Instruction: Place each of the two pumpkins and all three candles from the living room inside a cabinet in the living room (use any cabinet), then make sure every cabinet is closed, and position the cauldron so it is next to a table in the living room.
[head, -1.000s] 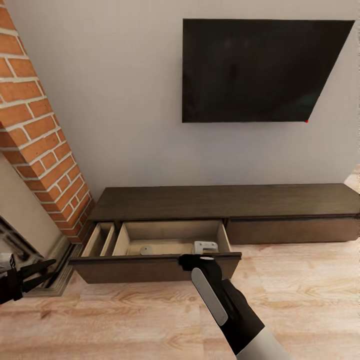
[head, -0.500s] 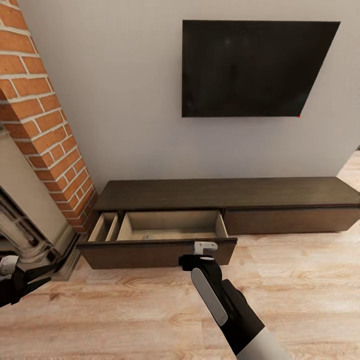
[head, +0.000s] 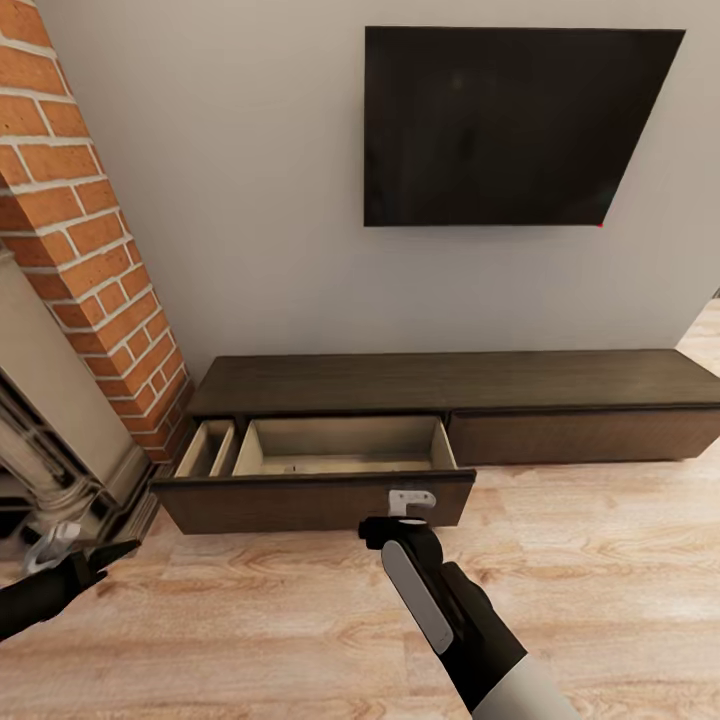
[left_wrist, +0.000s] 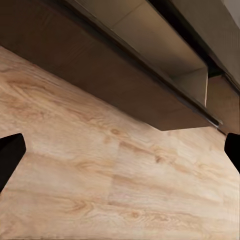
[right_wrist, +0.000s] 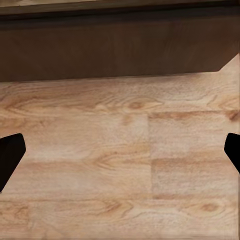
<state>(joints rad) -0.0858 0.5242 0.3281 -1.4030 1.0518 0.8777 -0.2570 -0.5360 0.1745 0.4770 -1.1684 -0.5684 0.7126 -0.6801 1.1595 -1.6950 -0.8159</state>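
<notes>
The cabinet (head: 450, 400) stands against the wall, below a dark wall-mounted screen (head: 510, 125) and beside a brick column (head: 90, 250). Its left drawer (head: 315, 500) is pulled out over the wooden floor (head: 600, 580), exposing pale beige inner walls and a narrow side compartment at the left end. A small item is partly visible in the drawer. The right front panel (head: 585, 437) is flush with the cabinet.

The right gripper (head: 410, 500) hangs just in front of the open drawer front, above the floor. Its fingers (right_wrist: 10, 155) are spread wide apart and hold nothing. The left gripper (head: 75, 555) hangs low near the fireplace base (head: 60, 470), well apart from the drawer. Its fingers (left_wrist: 10, 155) are likewise spread and empty.
</notes>
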